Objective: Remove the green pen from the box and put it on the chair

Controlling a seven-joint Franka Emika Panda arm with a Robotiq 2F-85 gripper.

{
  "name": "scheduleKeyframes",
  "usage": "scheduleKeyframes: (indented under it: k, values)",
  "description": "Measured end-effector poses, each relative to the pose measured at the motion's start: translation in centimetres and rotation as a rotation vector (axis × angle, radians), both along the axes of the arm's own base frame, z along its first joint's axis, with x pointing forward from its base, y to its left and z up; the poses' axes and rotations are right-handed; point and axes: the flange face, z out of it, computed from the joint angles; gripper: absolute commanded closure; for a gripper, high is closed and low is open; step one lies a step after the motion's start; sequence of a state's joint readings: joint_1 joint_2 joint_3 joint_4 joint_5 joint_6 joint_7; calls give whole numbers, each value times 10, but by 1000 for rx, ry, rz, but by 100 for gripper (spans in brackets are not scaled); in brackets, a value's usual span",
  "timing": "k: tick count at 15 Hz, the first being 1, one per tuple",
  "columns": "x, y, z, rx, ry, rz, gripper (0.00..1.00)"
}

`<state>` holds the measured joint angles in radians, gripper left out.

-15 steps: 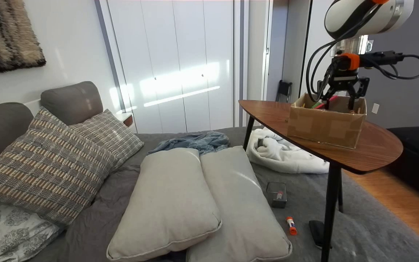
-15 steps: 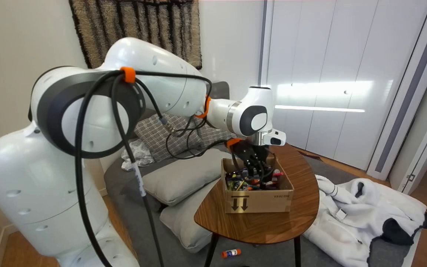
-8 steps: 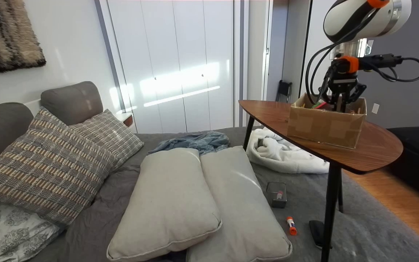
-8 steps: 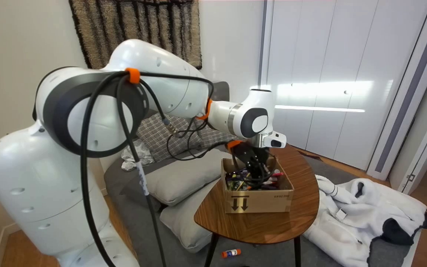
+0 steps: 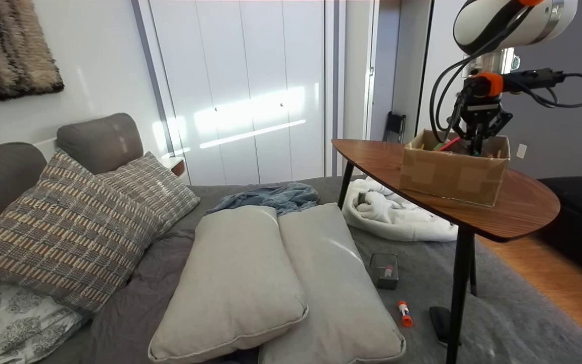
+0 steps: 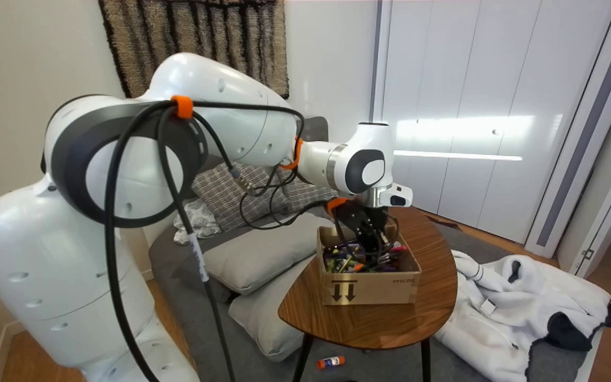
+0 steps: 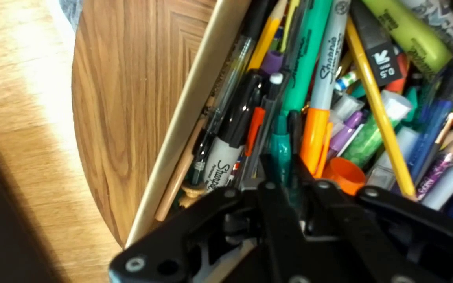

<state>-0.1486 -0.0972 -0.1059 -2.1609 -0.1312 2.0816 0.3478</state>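
Jaws narrow, pinching darker end of green pen point(image 7: 295, 90), inside box point(image 6: 377, 289) among other markers point(image 7: 325, 74). Lift straight, slowly, letting neighbours slide off; clear box wall before swinging over wooden surface point(image 6: 369, 329).

The arm point(image 6: 137, 175) arches over, wrist point(image 6: 359, 159) pointing down, jaws nearly together.

Glue stick point(image 5: 404, 313) near pale cushions point(image 5: 271, 283)

Box point(image 6: 382, 291) – mostly matt cardbd; chair point(image 6: 361, 330) smooth wood w/ slight sheen; green pen point(image 7: 280, 146) glossy plast. – wall hanging point(image 6: 199, 45) rough.
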Motion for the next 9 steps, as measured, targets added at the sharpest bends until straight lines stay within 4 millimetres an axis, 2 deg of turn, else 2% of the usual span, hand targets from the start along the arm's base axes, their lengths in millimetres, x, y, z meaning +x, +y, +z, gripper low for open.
scheduleKeyframes:
  k: [5, 7, 9]
  values:
    - [-20, -7, 52, -38, -65, -3, 98]
    - [-33, -19, 71, -41, -91, -16, 98]
    - [-47, -40, 82, -32, -110, -23, 98]
